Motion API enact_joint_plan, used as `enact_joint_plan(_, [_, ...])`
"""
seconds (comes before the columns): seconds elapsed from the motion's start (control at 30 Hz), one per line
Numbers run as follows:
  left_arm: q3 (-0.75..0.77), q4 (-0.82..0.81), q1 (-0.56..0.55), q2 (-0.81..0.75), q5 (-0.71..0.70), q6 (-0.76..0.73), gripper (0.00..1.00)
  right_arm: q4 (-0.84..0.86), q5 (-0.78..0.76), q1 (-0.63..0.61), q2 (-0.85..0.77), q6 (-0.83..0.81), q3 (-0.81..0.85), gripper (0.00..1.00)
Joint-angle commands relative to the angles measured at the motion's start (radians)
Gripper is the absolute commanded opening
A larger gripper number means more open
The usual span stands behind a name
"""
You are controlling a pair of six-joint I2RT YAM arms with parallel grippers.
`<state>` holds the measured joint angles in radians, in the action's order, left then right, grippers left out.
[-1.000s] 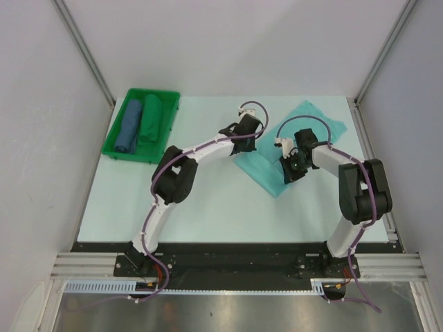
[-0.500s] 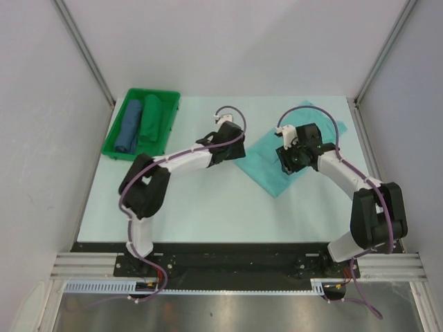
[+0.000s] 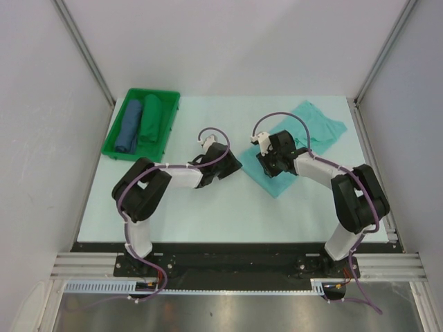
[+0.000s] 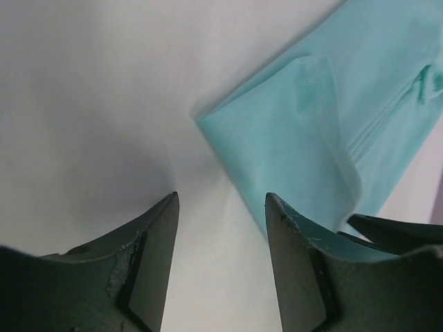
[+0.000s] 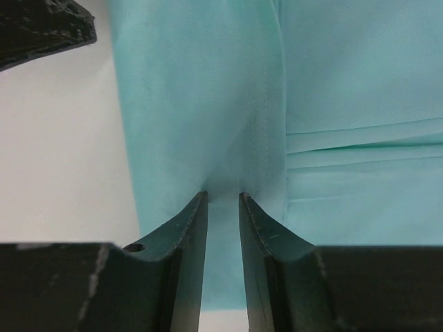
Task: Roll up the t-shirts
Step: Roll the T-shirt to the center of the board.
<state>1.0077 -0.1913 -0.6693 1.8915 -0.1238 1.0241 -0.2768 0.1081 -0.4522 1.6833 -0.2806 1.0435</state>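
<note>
A light mint t-shirt [image 3: 315,124], folded into a long band, lies slantwise on the table's right half. Its near end [image 3: 277,181] sits between both grippers. My left gripper [image 3: 233,167] is open low over bare table just left of that end; in the left wrist view [image 4: 221,199] its right finger overlaps the shirt's [image 4: 311,124] edge. My right gripper [image 3: 268,166] rests on the band; its jaws [image 5: 222,195] stand narrowly apart with the tips on the cloth [image 5: 208,104]. A blue rolled t-shirt [image 3: 129,126] and a dark green one [image 3: 151,119] lie in the tray.
The green plastic tray [image 3: 138,155] stands at the table's back left. Grey walls close in the table on the left, right and back. The left gripper's finger [image 5: 41,28] shows at the top left of the right wrist view.
The left gripper has opened and drawn back toward the near left, off the shirt. The right gripper has moved left to the shirt's near end, opening and then narrowing.
</note>
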Motion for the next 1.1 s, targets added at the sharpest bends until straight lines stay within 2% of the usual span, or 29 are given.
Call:
enact_joint_plan(0.0, [0.015,-0.125,-0.004,0.033,0.018,0.099,0.58,0.048,0.007,0.018,0.067,0.012,0.004,0.29])
enact_joint_plan(0.17, [0.06,-0.034,-0.024,0.064,-0.031,0.134,0.58,0.022,0.035,0.061,0.101,0.018,0.006,0.29])
enact_joint_plan(0.3, [0.117,0.061,-0.041,0.093,-0.082,0.155,0.56,0.002,0.028,0.056,0.053,0.012,0.006,0.29])
enact_joint_plan(0.53, [0.169,0.136,-0.055,0.119,-0.152,0.174,0.47,0.017,0.022,0.02,-0.045,0.024,0.023,0.31])
enact_joint_plan(0.77, [0.212,0.211,-0.061,0.138,-0.201,0.179,0.45,0.06,0.05,0.015,0.05,0.038,0.044,0.3])
enact_joint_plan(0.9, [0.198,0.205,-0.065,0.135,-0.203,0.182,0.47,0.105,0.064,0.027,0.113,0.052,0.044,0.29])
enact_joint_plan(1.07, [0.183,0.161,-0.065,0.138,-0.183,0.175,0.48,0.061,0.068,0.033,0.13,0.05,0.078,0.28])
